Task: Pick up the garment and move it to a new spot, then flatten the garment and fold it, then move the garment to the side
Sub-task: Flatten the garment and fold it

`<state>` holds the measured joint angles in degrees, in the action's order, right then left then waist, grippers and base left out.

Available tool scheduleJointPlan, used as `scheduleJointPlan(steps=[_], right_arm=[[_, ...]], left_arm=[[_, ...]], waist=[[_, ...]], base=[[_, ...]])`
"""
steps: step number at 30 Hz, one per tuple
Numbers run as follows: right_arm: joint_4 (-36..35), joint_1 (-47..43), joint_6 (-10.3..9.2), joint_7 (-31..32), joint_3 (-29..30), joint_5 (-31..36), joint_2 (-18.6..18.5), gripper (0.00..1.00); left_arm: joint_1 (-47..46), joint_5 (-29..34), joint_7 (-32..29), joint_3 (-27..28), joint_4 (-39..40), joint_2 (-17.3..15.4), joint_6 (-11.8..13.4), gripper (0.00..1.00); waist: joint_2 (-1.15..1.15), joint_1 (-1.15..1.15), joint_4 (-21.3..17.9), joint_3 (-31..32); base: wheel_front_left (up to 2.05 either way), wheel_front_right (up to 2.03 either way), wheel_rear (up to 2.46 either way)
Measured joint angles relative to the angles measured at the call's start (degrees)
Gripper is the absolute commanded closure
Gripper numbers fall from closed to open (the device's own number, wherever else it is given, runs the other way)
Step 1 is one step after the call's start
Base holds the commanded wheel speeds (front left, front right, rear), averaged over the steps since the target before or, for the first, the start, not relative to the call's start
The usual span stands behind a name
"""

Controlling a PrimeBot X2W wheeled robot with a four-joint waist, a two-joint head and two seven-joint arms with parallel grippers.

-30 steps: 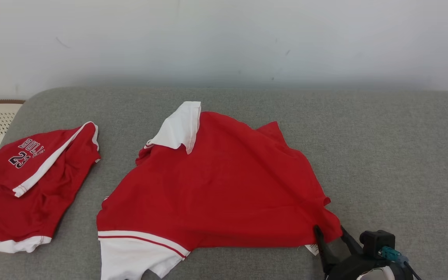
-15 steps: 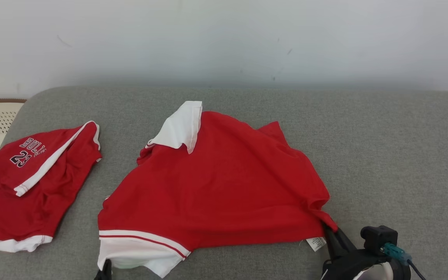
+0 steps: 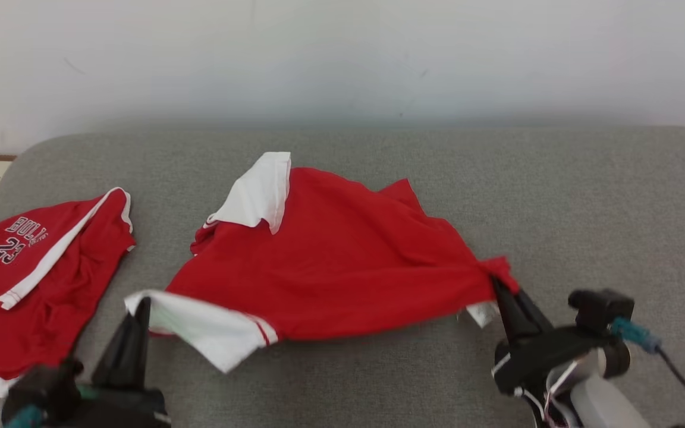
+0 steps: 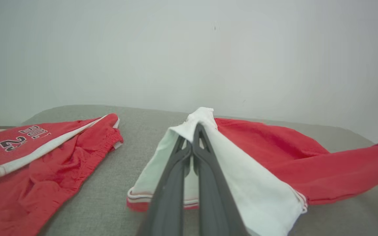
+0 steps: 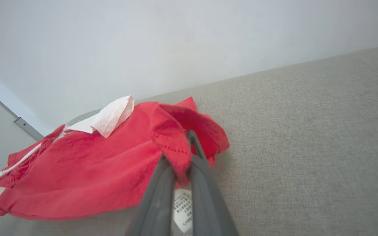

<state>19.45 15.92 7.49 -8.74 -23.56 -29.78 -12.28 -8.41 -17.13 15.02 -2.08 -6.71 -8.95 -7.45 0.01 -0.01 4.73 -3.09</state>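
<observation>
- My left gripper is clamped on the white sleeve at the near-left corner of the red shirt. In the left wrist view its two fingers are pressed together, with white cloth draped down either side.
- My right gripper is pinched shut on the shirt's near-right corner, and the care label dangles just beside its fingers.
- Between the two grips, the near edge is raised off the grey cushion and runs left to right across me. That is the shirt's long axis.
- The body of the shirt lies beyond both grippers, toward the wall, with its far edge resting on the cushion.
- Neither arm is nearer. I judge the carry needs both moving together, and rightward, because the red shorts lie close on the left.
</observation>
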Motion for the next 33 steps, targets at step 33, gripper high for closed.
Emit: scheduleJointPlan(steps=[33], right_arm=[[37.53, 82.65, -0.01, 8.32, 14.36, -7.09, 8.33, 1.0]], left_arm=[[-86.2, -20.79, -7.91, -24.1, -25.87, -21.92, 0.0, 1.0]], waist=[[0.01, 0.03, -4.83, -27.49]], base=[[0.0, 0.0, 0.0]])
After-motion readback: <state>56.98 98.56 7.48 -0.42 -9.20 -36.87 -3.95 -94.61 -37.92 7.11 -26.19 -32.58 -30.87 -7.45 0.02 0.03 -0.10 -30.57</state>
